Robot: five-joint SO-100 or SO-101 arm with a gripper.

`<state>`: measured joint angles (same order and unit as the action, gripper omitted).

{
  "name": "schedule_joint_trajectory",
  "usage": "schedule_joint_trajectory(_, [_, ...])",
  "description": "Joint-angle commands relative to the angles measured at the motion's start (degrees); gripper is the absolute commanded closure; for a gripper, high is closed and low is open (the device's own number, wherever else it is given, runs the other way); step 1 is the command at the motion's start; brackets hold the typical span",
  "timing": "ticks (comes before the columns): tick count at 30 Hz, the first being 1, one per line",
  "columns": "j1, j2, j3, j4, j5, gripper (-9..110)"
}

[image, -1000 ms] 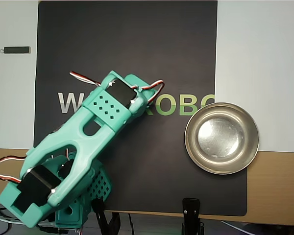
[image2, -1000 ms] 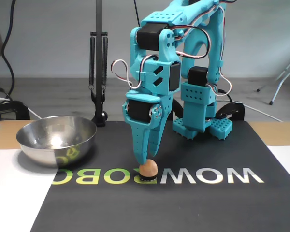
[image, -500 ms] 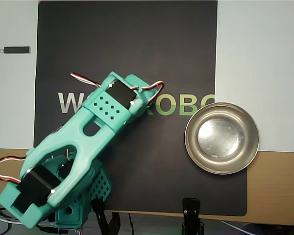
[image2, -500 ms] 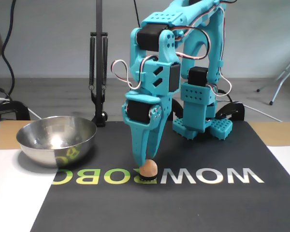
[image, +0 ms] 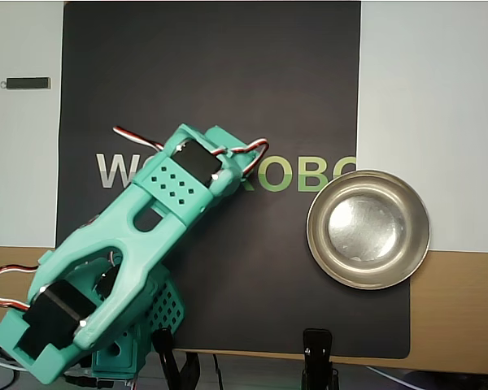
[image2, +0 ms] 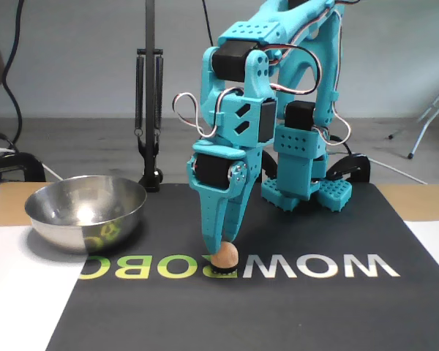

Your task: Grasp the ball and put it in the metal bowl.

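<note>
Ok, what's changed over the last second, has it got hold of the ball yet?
Little has changed. The arm's upper links shifted slightly toward the right of the fixed view, and the gripper still points down with its tips at the ball. The ball sits on the same spot on the black mat, not lifted; a grip cannot be confirmed. The metal bowl stayed put, empty.

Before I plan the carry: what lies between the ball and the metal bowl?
Only bare black mat with printed letters, as the fixed view shows, between the ball and the metal bowl.
</note>
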<state>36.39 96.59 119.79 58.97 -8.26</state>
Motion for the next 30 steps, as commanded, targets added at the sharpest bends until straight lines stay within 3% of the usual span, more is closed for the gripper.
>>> schedule_joint_trajectory(1, [-0.09, -0.62, 0.62, -1.05, 0.26, 55])
schedule_joint_trajectory(30, [-0.18, -2.72, 1.49, -1.49, 0.26, 56])
